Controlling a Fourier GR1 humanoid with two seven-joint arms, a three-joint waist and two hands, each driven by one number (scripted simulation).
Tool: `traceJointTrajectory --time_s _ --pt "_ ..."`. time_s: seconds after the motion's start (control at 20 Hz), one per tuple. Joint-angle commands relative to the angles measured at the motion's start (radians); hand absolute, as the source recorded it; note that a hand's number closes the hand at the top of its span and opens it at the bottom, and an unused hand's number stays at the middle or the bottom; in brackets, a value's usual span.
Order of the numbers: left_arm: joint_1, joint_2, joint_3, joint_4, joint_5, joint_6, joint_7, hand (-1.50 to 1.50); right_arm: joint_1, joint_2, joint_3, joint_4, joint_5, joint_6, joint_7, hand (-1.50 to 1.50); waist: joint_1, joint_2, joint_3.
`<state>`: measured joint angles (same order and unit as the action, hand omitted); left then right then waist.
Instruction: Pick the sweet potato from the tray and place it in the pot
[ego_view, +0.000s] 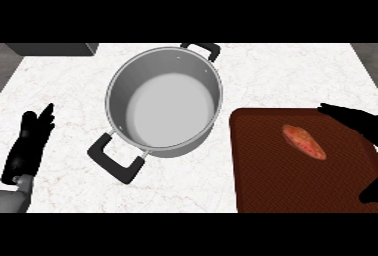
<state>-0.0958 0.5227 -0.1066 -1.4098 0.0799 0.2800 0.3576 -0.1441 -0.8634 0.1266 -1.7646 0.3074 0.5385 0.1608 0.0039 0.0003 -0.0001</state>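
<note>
Two open hands, left (28, 145) and right (353, 120), one sweet potato (303, 141) on one tray (266, 185), one pot (164, 102).

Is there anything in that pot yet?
Empty. The pot shows only bare grey floor, and the sweet potato lies on the tray.

Sweet potato (303, 141) lies on tray (258, 170), right of pot (164, 102).

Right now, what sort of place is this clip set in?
Most likely a kitchen counter: a white marbled countertop carries a steel pot with black handles, and beside it a dark brown tray holding a sweet potato.
</note>
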Motion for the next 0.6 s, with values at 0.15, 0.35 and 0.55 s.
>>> traceJointTrajectory --time_s 0.15,0.35,0.55 --pt "0.053 -0.025 0.064 -0.008 -0.032 -0.048 -0.035 0.0 -0.011 0.114 0.004 0.08 0.134 0.016 -0.058 -1.5 0.0 -0.001 0.0" --pt "0.032 -0.069 0.049 -0.056 -0.08 -0.04 0.015 0.0 -0.114 0.185 0.013 0.178 0.206 0.022 -0.084 -1.5 0.004 0.0 0.0" --pt "0.025 -0.085 0.095 -0.027 -0.093 -0.082 0.004 0.0 -0.039 0.227 0.002 0.135 0.304 -0.02 -0.119 -1.5 -0.002 -0.001 0.0"
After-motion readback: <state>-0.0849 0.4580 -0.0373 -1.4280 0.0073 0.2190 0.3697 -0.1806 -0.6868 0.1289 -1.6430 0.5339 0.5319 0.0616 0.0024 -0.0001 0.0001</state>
